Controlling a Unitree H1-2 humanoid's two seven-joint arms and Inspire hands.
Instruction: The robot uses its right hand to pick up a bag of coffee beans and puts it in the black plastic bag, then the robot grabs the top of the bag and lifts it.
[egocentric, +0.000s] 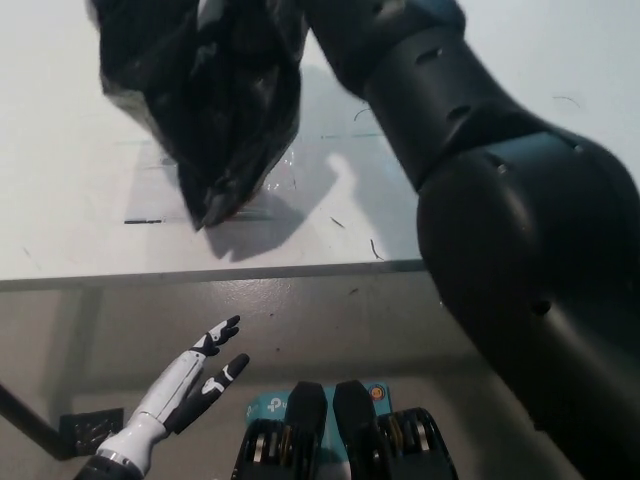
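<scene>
The black plastic bag (215, 110) hangs crumpled over the white table (60, 180) at the upper left, its lowest tip just above the surface and a shadow beside it. My black right arm (500, 220) sweeps up from the bottom right to the bag's top at the picture's upper edge. There my right hand (262, 18) is shut on the bag, out of view beyond the edge. No bag of coffee beans shows; the inside of the black bag is hidden. My white left hand (188, 385) rests low at the lower left, open with its fingers spread.
The table's front edge (200, 275) crosses the picture at mid height, with grey floor (350, 330) below it. A clear taped patch (150, 190) and a short black line (145, 220) lie on the table under the bag.
</scene>
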